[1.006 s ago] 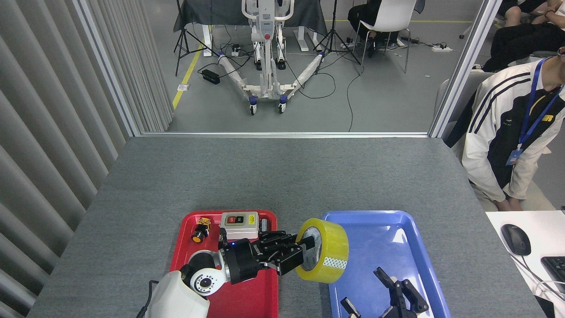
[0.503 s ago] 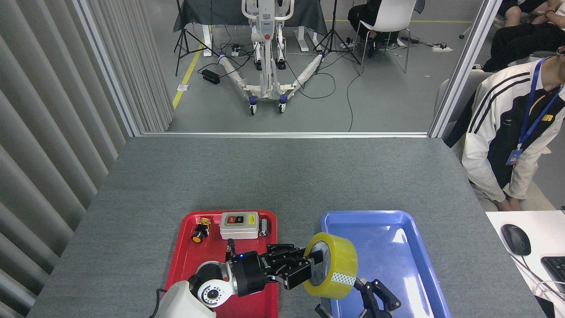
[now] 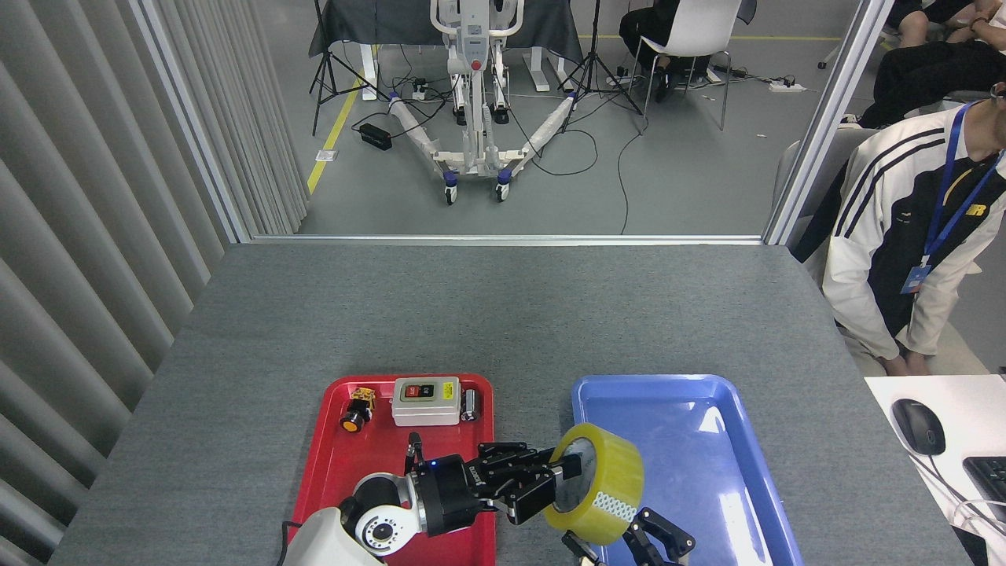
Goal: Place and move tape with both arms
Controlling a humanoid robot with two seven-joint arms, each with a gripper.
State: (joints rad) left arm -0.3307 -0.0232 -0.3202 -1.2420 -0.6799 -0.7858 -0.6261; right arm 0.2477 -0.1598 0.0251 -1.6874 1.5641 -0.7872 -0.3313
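The tape (image 3: 605, 481), a wide yellow roll with a whitish core, hangs on its side above the left rim of the blue tray (image 3: 711, 440). My left gripper (image 3: 562, 481) reaches in from the left and is shut on the tape, with fingers in the core and over the roll's wall. Just below the roll at the bottom edge, my right gripper (image 3: 629, 538) is closing its black fingers (image 3: 668, 536) on the tape. I cannot tell whether they touch it.
The red tray (image 3: 330, 460) on the left holds a grey switch box (image 3: 425, 400), a yellow-and-black button (image 3: 357, 409) and a small metal part (image 3: 470, 406). A person in a white jacket (image 3: 896, 236) sits at the table's right edge. A white side desk (image 3: 892, 389) carries a mouse (image 3: 918, 425).
My left gripper has carried the tape down and slightly right, toward the blue tray's near left corner. My right gripper has shifted left to sit under the roll.
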